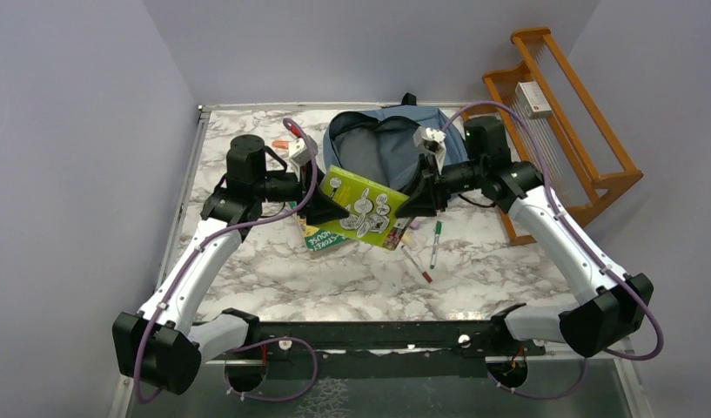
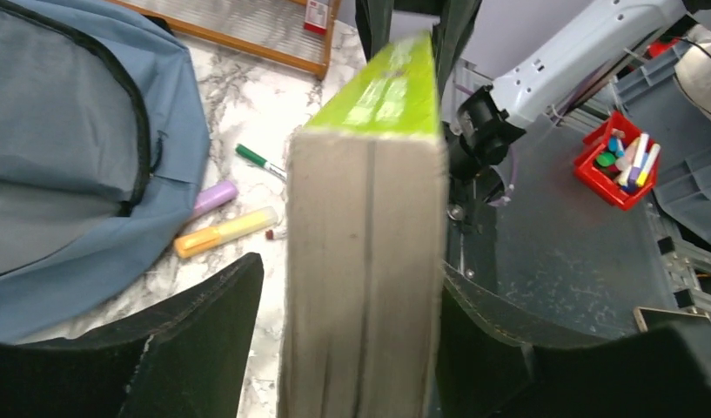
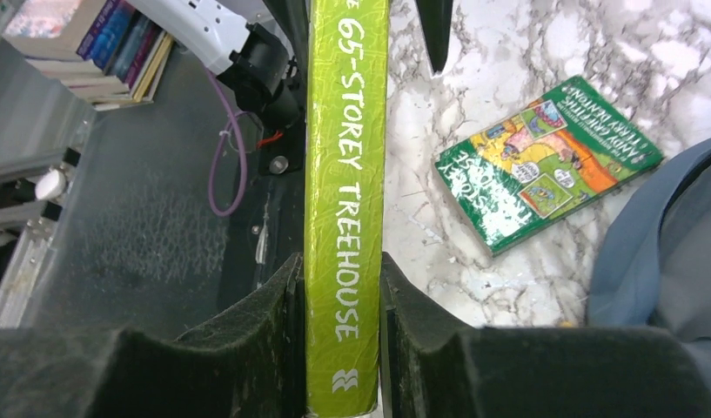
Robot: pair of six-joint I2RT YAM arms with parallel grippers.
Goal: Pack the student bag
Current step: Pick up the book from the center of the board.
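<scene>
Right fingers (image 3: 247,340) clamp green book (image 1: 365,207) by its spine. Left fingers (image 2: 186,340) part-open astride its page edge, not gripping. Backpack (image 1: 386,144) unzipped at worktop's (image 1: 508,261) far middle. Looks like nothing packed yet; second book (image 1: 321,237) and pens (image 1: 436,244) left.

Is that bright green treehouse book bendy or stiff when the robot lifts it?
Probably stiff: the green book looks flat in mid-air, with the right tool pinching its spine. Its thick page block suggests it is fairly heavy, so it might slip or tilt.
</scene>
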